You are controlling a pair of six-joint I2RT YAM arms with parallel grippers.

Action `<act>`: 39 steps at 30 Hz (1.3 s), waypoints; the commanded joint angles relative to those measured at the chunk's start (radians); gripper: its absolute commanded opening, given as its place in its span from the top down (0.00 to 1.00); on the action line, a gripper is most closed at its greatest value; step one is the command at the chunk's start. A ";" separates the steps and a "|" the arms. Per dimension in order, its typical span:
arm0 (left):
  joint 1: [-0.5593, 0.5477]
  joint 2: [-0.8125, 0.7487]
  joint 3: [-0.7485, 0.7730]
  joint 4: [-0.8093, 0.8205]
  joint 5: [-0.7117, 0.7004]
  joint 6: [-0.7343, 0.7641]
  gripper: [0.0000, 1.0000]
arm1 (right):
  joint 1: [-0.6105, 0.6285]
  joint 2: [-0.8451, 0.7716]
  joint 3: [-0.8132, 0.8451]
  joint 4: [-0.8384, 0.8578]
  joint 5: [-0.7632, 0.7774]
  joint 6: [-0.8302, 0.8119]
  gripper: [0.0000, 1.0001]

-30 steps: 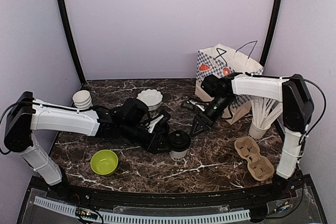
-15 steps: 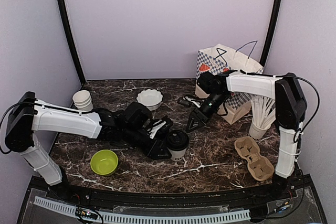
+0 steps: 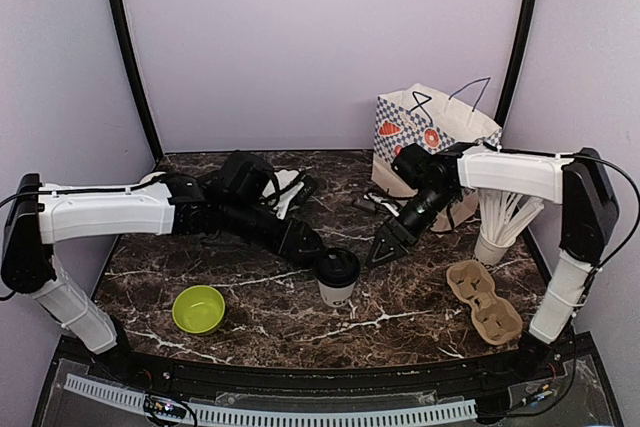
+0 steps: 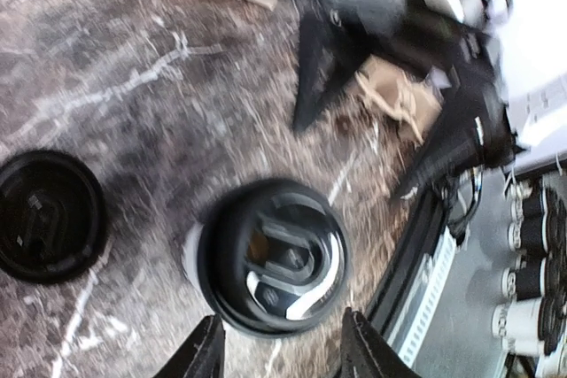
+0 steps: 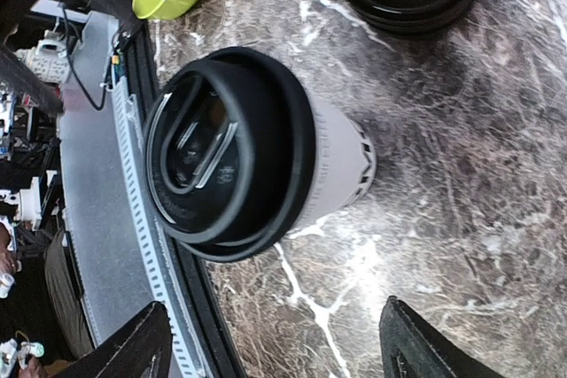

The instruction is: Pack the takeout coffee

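a: where's the coffee cup [image 3: 338, 275]?
b: upright on the bench [image 3: 420, 317], near the middle, black lid on. it sits between the two grippers and nothing holds it.
a: and the grippers?
b: both spread. the left gripper [image 3: 306, 247] is just to the cup's far left and looks clear of it. the right gripper [image 3: 381, 249] is to its far right. its wrist view frames the cup between wide fingers, short of contact.
a: who should take it?
b: i'd guess the right one, since the cardboard carrier [image 3: 485, 299] and paper bag [image 3: 430, 137] are on its side.
a: how to do it well?
b: clear the left arm first, because the grippers are near each other. close on the paper wall below the lid rim, as a pinch on the lid could pop it. squeeze gently, since paper dents, and keep the cup upright.
a: arm poses?
b: the left arm stretches low across the bench from the left, wrist angled down. the right forearm reaches in from the right, wrist pitched toward the cup.
a: anything to avoid?
b: a loose black lid [image 4: 44, 216] lies flat near the cup.
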 commanded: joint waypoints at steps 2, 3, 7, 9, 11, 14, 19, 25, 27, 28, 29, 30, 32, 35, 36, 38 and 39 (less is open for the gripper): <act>0.034 0.093 0.058 0.115 0.015 -0.074 0.54 | 0.060 0.003 -0.024 0.031 -0.064 -0.027 0.17; 0.035 0.104 0.068 0.120 0.017 -0.077 0.55 | 0.071 0.005 -0.024 0.032 -0.061 -0.027 0.17; 0.035 0.142 0.056 0.156 0.017 -0.095 0.56 | 0.090 0.025 -0.002 0.024 -0.063 -0.019 0.07; 0.035 0.148 0.032 0.187 0.036 -0.104 0.57 | 0.096 0.039 0.011 0.018 -0.057 -0.019 0.06; 0.034 0.148 0.001 0.212 0.043 -0.118 0.59 | 0.103 0.051 0.021 0.023 -0.048 -0.012 0.07; 0.035 0.142 -0.038 0.232 0.019 -0.140 0.61 | 0.109 0.073 0.037 0.026 -0.015 0.003 0.10; 0.035 0.129 -0.104 0.288 0.019 -0.185 0.64 | 0.109 0.103 0.066 0.027 0.005 0.027 0.13; 0.033 0.108 -0.162 0.336 0.017 -0.232 0.69 | 0.109 0.129 0.084 0.039 0.036 0.053 0.13; 0.033 0.105 -0.178 0.345 0.014 -0.245 0.70 | 0.109 0.135 0.080 0.048 0.061 0.061 0.13; 0.033 0.105 -0.186 0.347 0.010 -0.249 0.70 | 0.109 0.138 0.075 0.053 0.077 0.065 0.13; 0.033 0.104 -0.190 0.348 0.005 -0.251 0.71 | 0.109 0.139 0.070 0.058 0.091 0.068 0.13; 0.033 0.103 -0.198 0.348 0.002 -0.255 0.71 | 0.109 0.142 0.061 0.069 0.113 0.074 0.14; 0.034 0.107 -0.206 0.347 -0.004 -0.258 0.72 | 0.109 0.148 0.043 0.084 0.149 0.090 0.14; 0.034 0.116 -0.208 0.333 -0.013 -0.257 0.73 | 0.107 0.179 0.030 0.111 0.257 0.119 0.16; 0.034 0.123 -0.208 0.330 -0.015 -0.257 0.73 | 0.104 0.194 0.033 0.111 0.288 0.127 0.16; 0.033 0.128 -0.208 0.314 -0.028 -0.253 0.74 | 0.094 0.218 0.042 0.111 0.323 0.136 0.18; 0.034 0.132 -0.208 0.301 -0.041 -0.252 0.74 | 0.088 0.228 0.047 0.110 0.331 0.139 0.18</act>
